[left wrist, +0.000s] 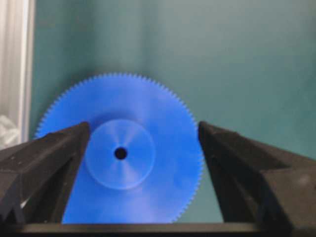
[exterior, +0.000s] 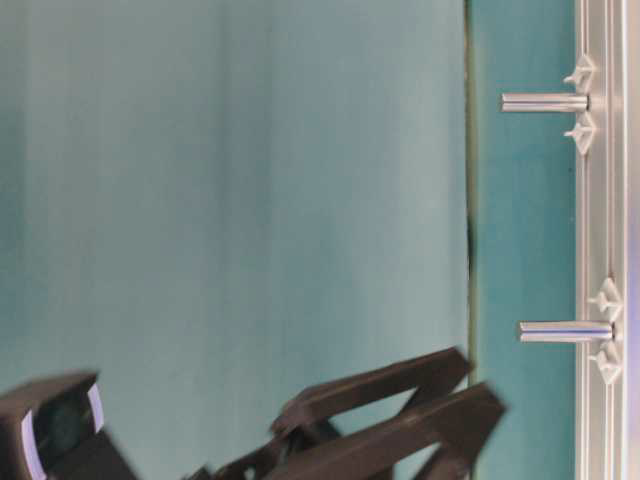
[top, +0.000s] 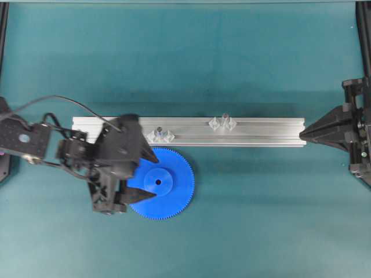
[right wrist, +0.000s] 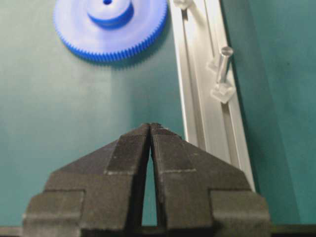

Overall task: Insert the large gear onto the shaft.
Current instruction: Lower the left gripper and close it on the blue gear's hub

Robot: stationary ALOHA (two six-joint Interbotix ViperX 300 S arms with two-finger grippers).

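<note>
The large gear (top: 174,191), a bright-blue toothed disc with a raised hub, lies flat on the green table just in front of the rail; it also shows as the gear (left wrist: 163,197) and the gear (right wrist: 111,29). My left gripper (top: 153,177) hovers over it, open, its fingers (left wrist: 59,153) wide apart either side of the hub and holding nothing. The shaft (top: 224,120) looks like the clearer, taller right peg, also seen as the shaft (exterior: 545,102) and the shaft (right wrist: 223,64). My right gripper (right wrist: 150,126) is shut and empty, with its tips at the rail's right end (top: 301,135).
A long aluminium rail (top: 261,132) lies across the table's middle and carries both pegs on translucent mounts. The other peg (top: 158,133) stands right behind the gear's far rim. Black frame posts (top: 364,35) border the table sides.
</note>
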